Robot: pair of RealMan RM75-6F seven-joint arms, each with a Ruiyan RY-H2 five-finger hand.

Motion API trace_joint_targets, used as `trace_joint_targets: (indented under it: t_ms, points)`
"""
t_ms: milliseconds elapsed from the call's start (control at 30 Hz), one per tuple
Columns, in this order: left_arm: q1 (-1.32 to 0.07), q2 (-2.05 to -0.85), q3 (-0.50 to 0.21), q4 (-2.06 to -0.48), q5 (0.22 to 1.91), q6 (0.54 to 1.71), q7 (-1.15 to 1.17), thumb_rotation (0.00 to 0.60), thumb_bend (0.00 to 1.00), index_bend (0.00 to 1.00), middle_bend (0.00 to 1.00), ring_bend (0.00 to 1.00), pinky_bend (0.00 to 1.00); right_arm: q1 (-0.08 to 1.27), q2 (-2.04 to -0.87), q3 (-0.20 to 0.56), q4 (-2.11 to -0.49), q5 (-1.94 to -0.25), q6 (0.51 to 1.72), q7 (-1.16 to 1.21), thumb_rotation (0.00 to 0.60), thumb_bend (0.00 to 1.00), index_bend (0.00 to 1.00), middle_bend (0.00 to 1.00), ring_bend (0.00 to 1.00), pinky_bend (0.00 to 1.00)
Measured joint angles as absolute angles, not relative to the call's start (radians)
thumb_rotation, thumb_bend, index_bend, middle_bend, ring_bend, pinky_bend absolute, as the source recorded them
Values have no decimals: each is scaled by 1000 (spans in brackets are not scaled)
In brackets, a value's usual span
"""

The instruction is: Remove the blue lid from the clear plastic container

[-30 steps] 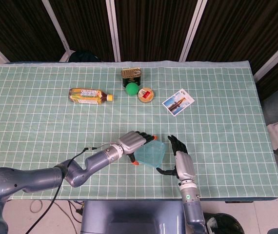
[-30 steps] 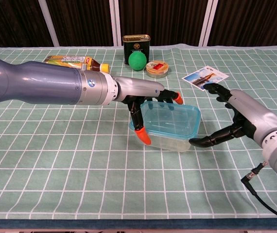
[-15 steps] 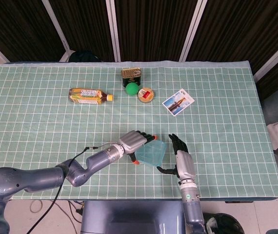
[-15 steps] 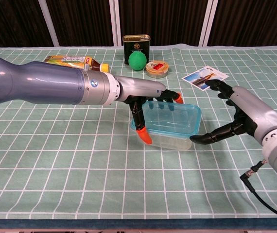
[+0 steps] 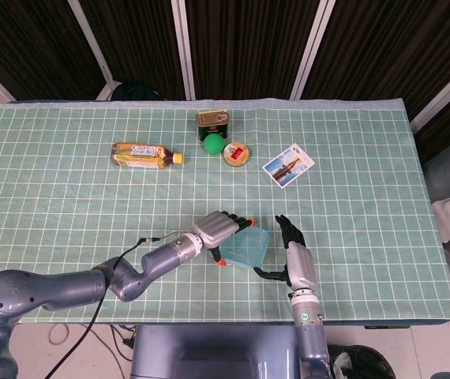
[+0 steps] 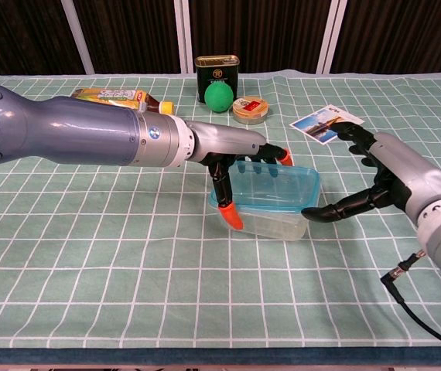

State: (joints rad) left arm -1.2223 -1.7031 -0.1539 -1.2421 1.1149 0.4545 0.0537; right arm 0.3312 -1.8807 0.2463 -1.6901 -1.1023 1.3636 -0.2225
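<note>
The clear plastic container [image 6: 267, 220] with its blue lid [image 6: 276, 186] sits on the green checked cloth near the table's front edge; the head view shows the container [image 5: 246, 249] too. My left hand [image 6: 236, 162] grips its left end, orange-tipped fingers down the far side and thumb down the near side. My right hand [image 6: 375, 182] is spread open just right of the container, thumb tip close to the lid's right corner; I cannot tell if it touches. In the head view the left hand [image 5: 221, 229] and right hand [image 5: 294, 257] flank the container.
At the back stand a tea bottle lying on its side [image 5: 146, 155], a dark tin can [image 5: 211, 120], a green ball [image 5: 212, 144], a small round tin [image 5: 237, 152] and a postcard [image 5: 288, 165]. A black cable [image 6: 402, 270] hangs by my right wrist.
My right hand has lifted slightly and its thumb tip now sits higher, at the lid's right corner. The left hand and the container have barely moved.
</note>
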Motion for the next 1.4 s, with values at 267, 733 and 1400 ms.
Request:
trace_joint_targets:
  t_ms: [267,733,1400]
  points:
    - [-1235,-1699,-155,-1245,1094,440,62,600,68,135,140,136,270,330,-1888,257,-1694,-1091,1364,-214,600,129,0,0,0,0]
    - [-1261,-1682,-157,-1259,1065,388,50,600,28,32,45,55,201,331,-1902,251,-1619,-1177,1375,-122,600,129,0,0,0,0]
    - [-1283,-1676,-155,-1260,1051,366,30,600,0,0,0,10,165,325,-1913,242,-1588,-1198,1369,-87,600,130,0,0,0,0]
